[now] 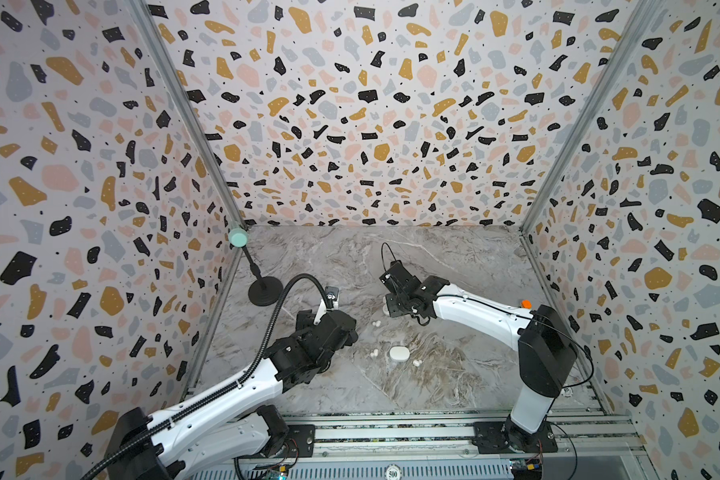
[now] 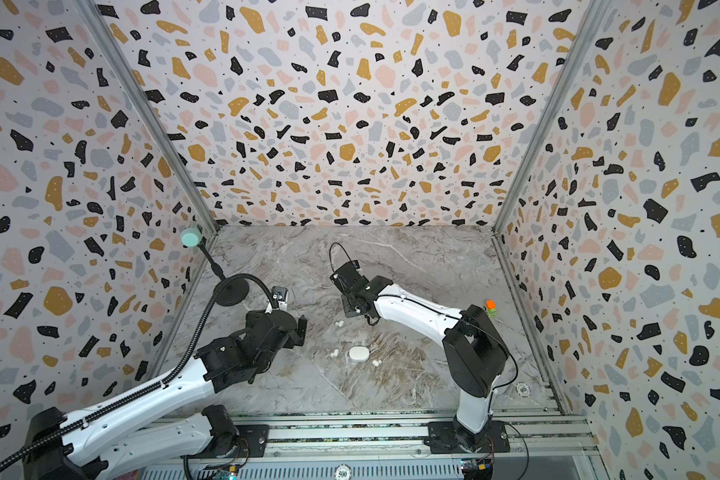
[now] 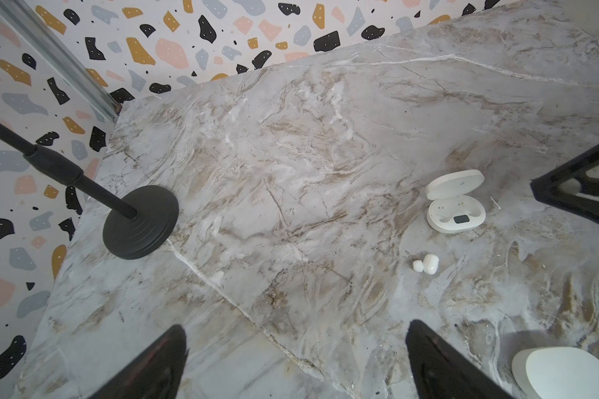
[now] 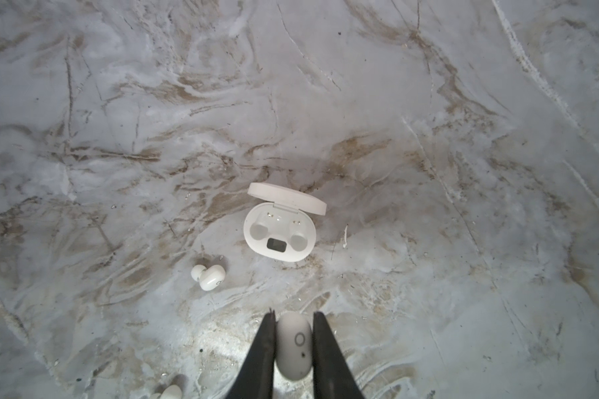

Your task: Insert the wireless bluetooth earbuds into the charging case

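Above the bench (image 4: pixel 118 103), the right gripper (image 4: pixel 295 313) is closed on one earbud (image 4: pixel 294 347), hovering just short of the open case (image 4: pixel 280 254), whose two wells (image 4: pixel 258 229) sit empty. The left gripper (image 3: pixel 297 326) hangs wide open, apart, likely to keep clear.

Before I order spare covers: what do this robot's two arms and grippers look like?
The left arm and right arm have white links with black joints. A black corrugated hose follows the left arm; a thin black cable trails the right. The left gripper and right gripper have black tapered fingers.
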You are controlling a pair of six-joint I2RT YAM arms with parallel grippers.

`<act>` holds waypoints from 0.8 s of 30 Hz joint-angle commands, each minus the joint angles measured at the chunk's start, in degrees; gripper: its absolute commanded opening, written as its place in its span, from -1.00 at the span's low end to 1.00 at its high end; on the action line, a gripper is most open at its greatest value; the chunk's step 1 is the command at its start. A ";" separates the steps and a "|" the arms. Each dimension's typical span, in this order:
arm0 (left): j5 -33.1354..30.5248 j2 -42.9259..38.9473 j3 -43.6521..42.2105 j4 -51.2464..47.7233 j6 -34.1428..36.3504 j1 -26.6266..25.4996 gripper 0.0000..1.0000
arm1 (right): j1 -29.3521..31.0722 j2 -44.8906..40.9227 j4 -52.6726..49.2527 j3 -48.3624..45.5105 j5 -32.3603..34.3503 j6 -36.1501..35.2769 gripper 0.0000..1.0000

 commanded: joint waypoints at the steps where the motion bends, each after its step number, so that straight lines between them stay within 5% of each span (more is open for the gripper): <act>1: 0.57 0.21 -0.72 1.42 0.22 0.16 0.99 | 0.16 0.66 1.25 -0.11 0.85 -1.71 -0.59; 24: 0.84 1.20 -0.76 1.77 0.41 0.21 1.00 | -0.27 5.76 9.42 -3.08 -0.37 -9.24 -0.59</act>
